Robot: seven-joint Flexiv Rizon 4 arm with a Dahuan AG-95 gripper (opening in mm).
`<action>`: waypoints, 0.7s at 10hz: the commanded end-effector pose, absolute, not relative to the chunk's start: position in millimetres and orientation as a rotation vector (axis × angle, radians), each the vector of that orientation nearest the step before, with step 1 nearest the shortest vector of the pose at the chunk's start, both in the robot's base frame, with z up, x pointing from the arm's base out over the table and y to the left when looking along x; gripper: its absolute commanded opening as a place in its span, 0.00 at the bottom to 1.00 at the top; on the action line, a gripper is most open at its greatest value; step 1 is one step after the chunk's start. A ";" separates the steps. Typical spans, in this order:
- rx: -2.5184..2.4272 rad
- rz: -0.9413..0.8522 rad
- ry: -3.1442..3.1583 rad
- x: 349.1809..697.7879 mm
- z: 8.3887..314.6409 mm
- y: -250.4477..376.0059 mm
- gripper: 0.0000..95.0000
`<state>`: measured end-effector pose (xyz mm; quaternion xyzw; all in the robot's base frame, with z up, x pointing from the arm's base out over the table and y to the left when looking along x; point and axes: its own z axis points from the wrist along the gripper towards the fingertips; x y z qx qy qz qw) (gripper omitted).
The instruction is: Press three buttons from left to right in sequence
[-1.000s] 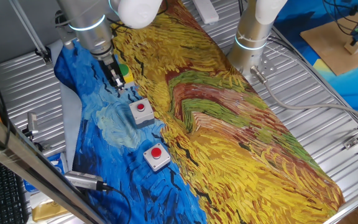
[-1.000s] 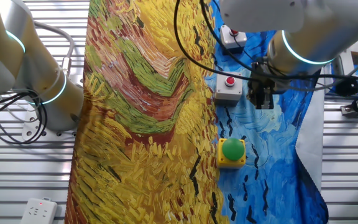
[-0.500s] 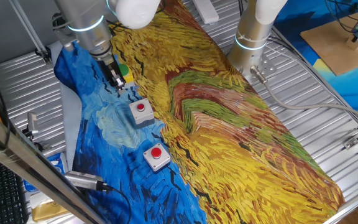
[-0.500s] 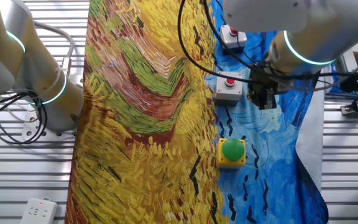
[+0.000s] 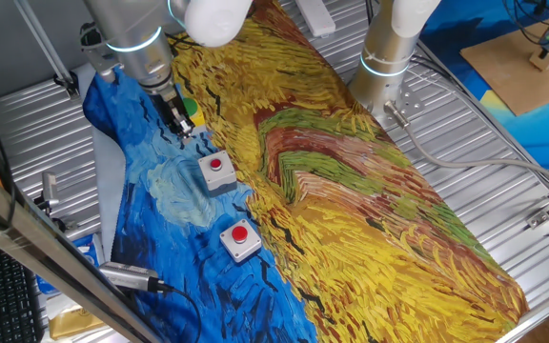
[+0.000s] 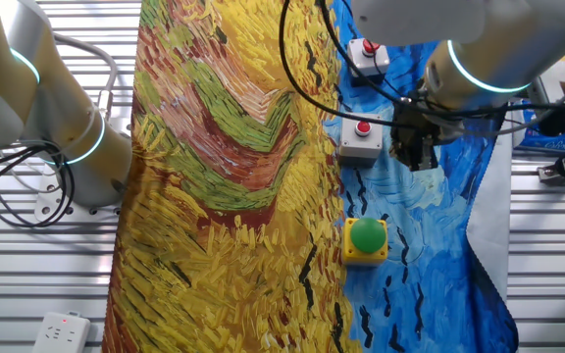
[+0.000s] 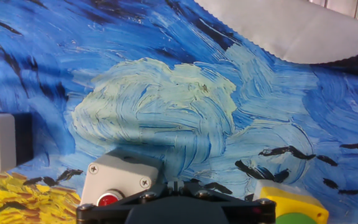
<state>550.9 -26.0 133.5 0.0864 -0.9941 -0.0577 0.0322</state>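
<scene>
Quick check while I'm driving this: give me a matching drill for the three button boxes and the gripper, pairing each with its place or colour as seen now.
Things:
1. green button
2. middle red button
3. far red button
4. gripper

Descriptions:
A. grey base, partly hidden behind the arm's cables in the other fixed view
B. yellow base, at one end of the row
C. over the blue cloth beside the row, between two boxes
D. grey base, between the other two boxes

Pairs: 1-B, 2-D, 3-A, 4-C
</scene>
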 end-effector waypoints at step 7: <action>0.256 -0.186 -3.087 531.1 115.0 -3.1 0.00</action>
